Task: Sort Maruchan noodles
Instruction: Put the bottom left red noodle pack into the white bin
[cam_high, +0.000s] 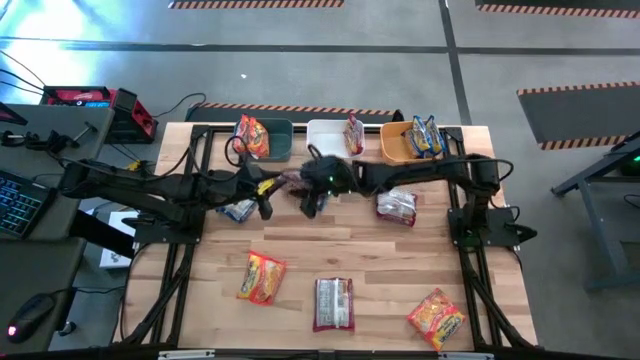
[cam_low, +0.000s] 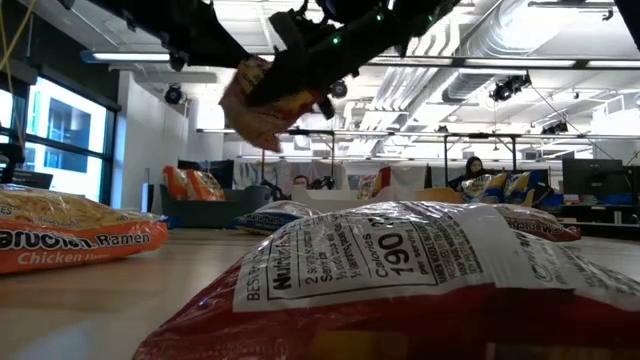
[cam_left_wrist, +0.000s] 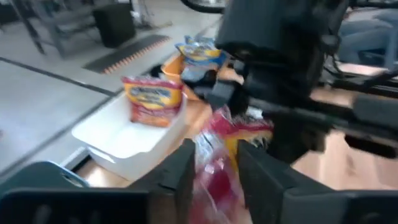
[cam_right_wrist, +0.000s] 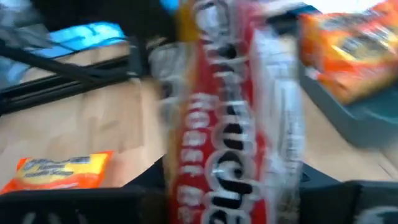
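Above the middle of the bench, just short of the three bins along its far edge, both arms meet over a single white-maroon packet held up in the air. The right gripper has reached across from its side, and its wrist view shows the packet standing between its jaws, which look closed on it. The left gripper sits right beside it; its wrist view shows the same packet between its two dark fingers, but whether those jaws are clamped or only loosely around it I cannot tell. This reads as a hand-over, and that is where trouble could come: if one side lets go before the other has a firm hold, the slippery crinkly plastic could slide out and drop among the packets lying below. If both pull together, the wrapper may tear or twist. With the two grippers so close, a small misjudged move could also knock them into each other. The white bin, already holding one red-yellow packet, seems the likely target; it sits between the dark-blue bin and the orange bin, so a release made off-centre could land the packet in the wrong one.
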